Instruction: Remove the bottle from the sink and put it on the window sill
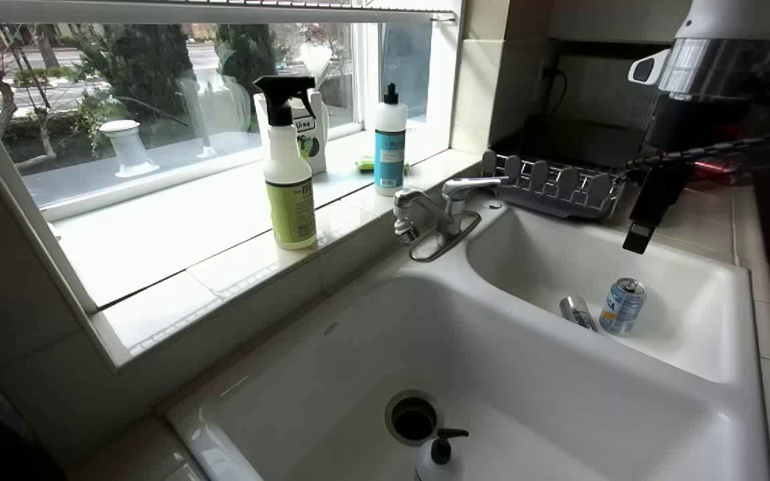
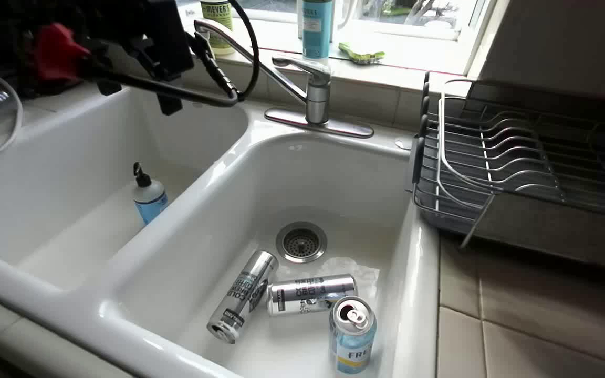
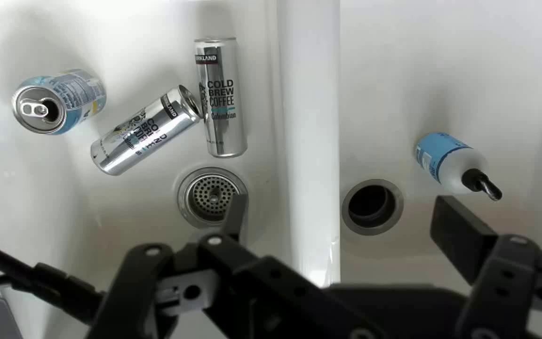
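The bottle, with a blue label, whitish shoulder and black pump top, stands upright in a basin of the white double sink [image 2: 218, 168]. It shows in both exterior views [image 1: 435, 464] [image 2: 149, 199], cut off by the lower edge in one of them. In the wrist view the bottle [image 3: 452, 162] lies at the right, beyond the right-hand fingertip. My gripper [image 3: 340, 202] is open and empty, high above the sink; its fingers [image 2: 139, 94] span the divider in the wrist view. The window sill [image 1: 164, 300] runs along the window behind the sink.
A yellow-green spray bottle [image 1: 291, 200] and a teal-labelled bottle [image 1: 390, 147] stand on the sill, with a green brush [image 2: 360, 54]. The faucet [image 2: 317, 100] rises between basins and sill. Three cans [image 2: 313, 294] lie or stand in the other basin. A dish rack [image 2: 512, 157] sits beside it.
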Tool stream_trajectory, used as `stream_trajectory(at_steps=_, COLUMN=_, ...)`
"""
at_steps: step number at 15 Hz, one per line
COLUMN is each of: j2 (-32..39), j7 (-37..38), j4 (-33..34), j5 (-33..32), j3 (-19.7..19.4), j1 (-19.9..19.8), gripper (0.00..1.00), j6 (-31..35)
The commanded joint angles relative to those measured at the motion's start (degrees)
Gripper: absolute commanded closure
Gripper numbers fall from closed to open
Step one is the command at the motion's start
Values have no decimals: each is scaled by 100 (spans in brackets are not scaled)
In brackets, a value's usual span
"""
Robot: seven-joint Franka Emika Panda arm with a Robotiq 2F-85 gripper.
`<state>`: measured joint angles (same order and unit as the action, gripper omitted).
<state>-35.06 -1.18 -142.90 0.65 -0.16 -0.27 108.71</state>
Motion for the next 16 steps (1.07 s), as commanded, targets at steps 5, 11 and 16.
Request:
stream_trajectory(at_steps=5, j2=3, j7=6, j4=12, j5=-8, j3=-11, j1=12, gripper=0, j6=-14)
stream_trajectory(at_steps=11, j2=3, j7=6, j4=12, j5=-8, j3=-11, j1=12, gripper=0, j6=-14)
stream_trajectory(at_steps=16, j2=395, j7=-56, j4=249, j5=-71, j3=156, j1=150, gripper=0, j6=-75)
